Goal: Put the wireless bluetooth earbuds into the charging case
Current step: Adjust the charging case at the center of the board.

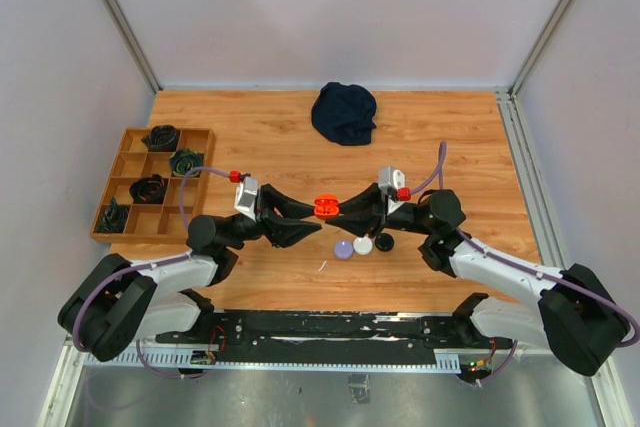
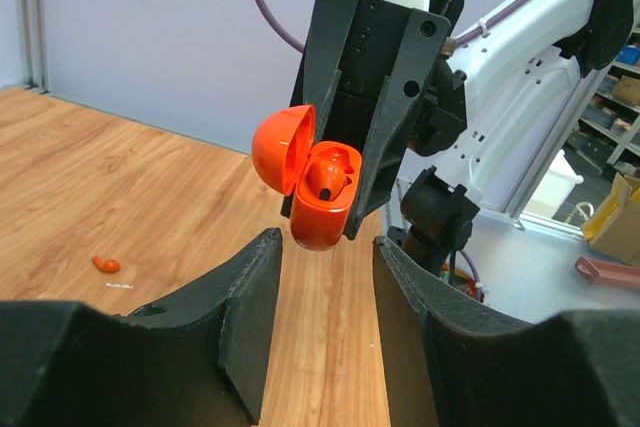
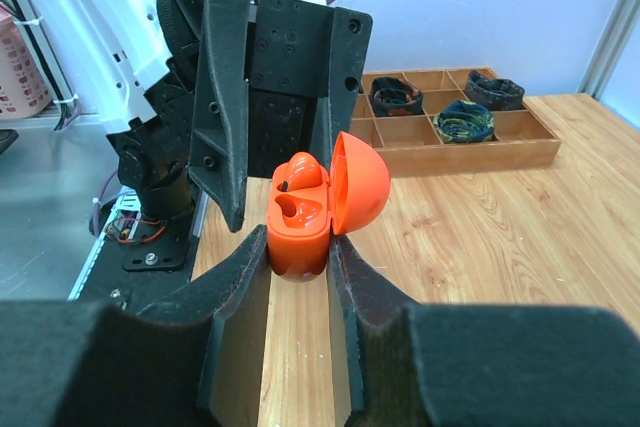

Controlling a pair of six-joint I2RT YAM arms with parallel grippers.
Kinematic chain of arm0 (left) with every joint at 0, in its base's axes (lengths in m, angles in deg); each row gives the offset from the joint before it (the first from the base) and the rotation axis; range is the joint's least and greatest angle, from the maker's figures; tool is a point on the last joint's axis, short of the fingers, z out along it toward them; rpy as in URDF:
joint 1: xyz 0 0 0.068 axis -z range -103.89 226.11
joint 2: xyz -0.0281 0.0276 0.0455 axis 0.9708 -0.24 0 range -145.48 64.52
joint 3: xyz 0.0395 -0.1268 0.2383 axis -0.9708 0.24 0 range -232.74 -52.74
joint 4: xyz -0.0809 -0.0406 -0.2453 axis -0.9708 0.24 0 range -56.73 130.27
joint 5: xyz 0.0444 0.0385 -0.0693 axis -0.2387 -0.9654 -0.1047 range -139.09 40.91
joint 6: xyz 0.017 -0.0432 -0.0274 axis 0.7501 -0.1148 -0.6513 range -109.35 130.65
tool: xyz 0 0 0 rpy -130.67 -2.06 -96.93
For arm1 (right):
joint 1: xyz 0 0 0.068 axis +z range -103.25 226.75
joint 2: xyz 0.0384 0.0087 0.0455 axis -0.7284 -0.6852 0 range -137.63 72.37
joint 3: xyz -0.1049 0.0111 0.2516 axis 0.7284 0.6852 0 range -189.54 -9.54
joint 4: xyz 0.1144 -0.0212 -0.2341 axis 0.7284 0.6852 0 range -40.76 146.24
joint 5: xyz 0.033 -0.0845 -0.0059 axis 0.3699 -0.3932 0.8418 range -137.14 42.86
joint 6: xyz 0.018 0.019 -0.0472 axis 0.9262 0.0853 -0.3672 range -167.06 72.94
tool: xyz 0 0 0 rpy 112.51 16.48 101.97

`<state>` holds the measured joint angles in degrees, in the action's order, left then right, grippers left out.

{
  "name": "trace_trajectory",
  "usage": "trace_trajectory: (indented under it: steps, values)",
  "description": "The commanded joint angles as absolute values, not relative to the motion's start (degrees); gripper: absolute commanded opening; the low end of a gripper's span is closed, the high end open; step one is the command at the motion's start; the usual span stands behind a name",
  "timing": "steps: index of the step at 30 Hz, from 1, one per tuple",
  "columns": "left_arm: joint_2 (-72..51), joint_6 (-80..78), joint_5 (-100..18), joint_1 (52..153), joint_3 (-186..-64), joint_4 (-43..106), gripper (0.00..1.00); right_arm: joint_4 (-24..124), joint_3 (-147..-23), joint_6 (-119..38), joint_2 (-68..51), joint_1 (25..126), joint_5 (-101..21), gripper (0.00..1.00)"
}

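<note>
A glossy red-orange earbud [image 2: 331,175] is sitting in one well of the red-orange plastic charging case [image 3: 298,222], whose domed lid [image 3: 360,183] is standing hinged open. The right gripper [image 3: 298,252] is pinching the case's lower body between its black fingers, holding it off the wooden table [image 1: 250,127]. The left gripper [image 2: 325,252] is facing it just short of the case, fingers spread with nothing between them. A second red-orange earbud [image 2: 105,264] is lying on the wood. A purple round case [image 1: 344,249], a white round case [image 1: 363,244] and a black round case [image 1: 384,242] are resting close together on the table, nearby.
</note>
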<state>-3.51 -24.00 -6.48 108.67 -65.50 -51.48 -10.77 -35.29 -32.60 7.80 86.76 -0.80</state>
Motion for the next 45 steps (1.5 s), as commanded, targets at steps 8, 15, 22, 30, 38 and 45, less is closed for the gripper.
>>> trace_trajectory:
  steps: [8,15,22,30,38,45]
  values:
    - [-3.39,-26.64,-5.04,109.16,-66.35,-56.85,0.37,-13.96,-37.31,-32.56,6.54,88.25,3.01,0.13]
    - [-4.16,-26.75,-4.56,109.63,-66.37,-57.11,0.32,-14.0,-38.04,-32.5,6.39,88.56,3.61,0.12]
    - [-5.18,-26.69,-4.79,110.8,-66.8,-57.37,0.3,-14.3,-38.53,-32.62,5.61,89.1,3.66,0.13]
    - [-5.4,-28.28,-4.83,111.24,-66.81,-59.2,0.24,-14.35,-38.8,-33.09,4.55,89.68,4.18,0.15]
    - [-7.47,-30.99,-4.62,112.27,-66.64,-63.38,0.29,-15.15,-39.07,-32.86,4.17,89.78,3.62,0.15]
    - [-7.77,-30.88,-5.14,112.85,-66.88,-63.49,0.32,-16.04,-39.33,-32.22,3.53,89.83,4.2,0.15]
